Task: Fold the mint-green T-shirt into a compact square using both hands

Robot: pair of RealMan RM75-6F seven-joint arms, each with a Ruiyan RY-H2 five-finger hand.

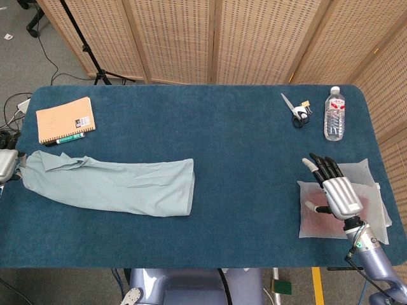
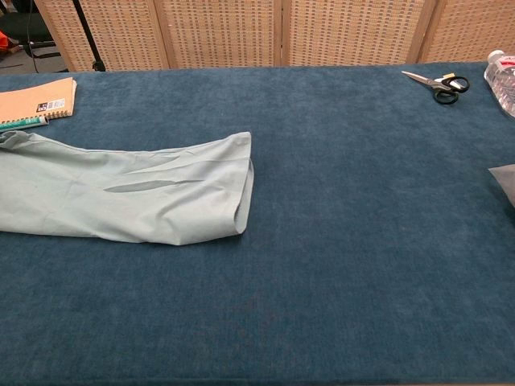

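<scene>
The mint-green T-shirt (image 1: 108,184) lies folded into a long band on the left part of the blue table (image 1: 241,152). Its collar end reaches the table's left edge, and its hem end is near the middle-left. In the chest view the T-shirt (image 2: 121,189) runs off the left border. Only a sliver of my left hand (image 1: 5,166) shows at the far left edge, gripping the collar end. My right hand (image 1: 334,189) hovers at the right with fingers spread and nothing in it, far from the shirt.
An orange notebook (image 1: 65,119) with a pen (image 1: 63,140) beside it lies at the back left, just behind the shirt. Scissors (image 1: 296,111) and a water bottle (image 1: 334,114) stand at the back right. Frosted plastic bags lie under my right hand.
</scene>
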